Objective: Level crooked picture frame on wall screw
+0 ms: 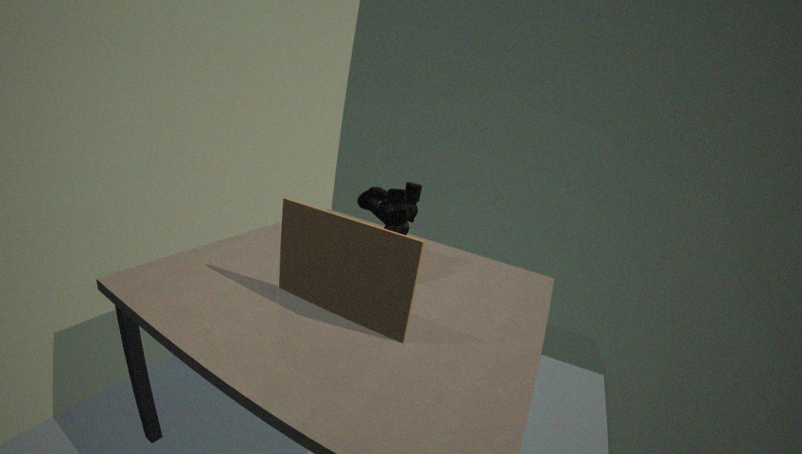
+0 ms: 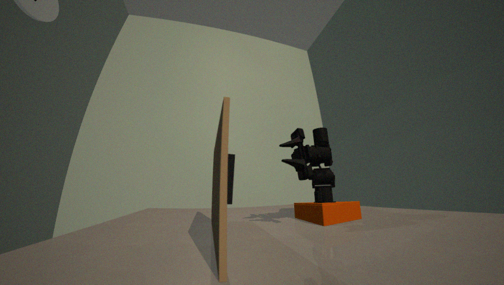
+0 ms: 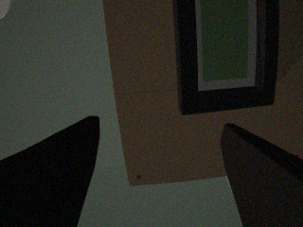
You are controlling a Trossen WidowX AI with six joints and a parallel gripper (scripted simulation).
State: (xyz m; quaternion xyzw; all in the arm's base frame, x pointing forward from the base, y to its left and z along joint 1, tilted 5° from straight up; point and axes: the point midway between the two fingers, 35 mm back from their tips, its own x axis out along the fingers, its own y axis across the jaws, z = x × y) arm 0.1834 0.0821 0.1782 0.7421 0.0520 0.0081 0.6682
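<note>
Fingers of mine stand parted with nothing between them; through the wrist view I see only wall panel and pale background in the gap. My gripper points toward the upright panel, one finger above the other in the exterior view, and is well apart from it, touching nothing.

Ahead of the fingertips hangs the picture frame, dark-bordered with a pale mat and a green centre. In the wrist view it sits up and to the right of the gap between my fingers, and its edges look slightly tilted against the panel's edges, though my own wrist angle makes the amount hard to judge. In the exterior view the frame shows edge-on as a thin dark slab pressed against the panel's face on my side, about halfway up.

The tan wall panel stands upright across the middle of the table, running roughly from the far left edge toward the near right. Seen from the top view, only its plain back faces the camera, hiding the frame.

My arm is folded close over its orange base, which sits near the table's far edge behind the panel.
</note>
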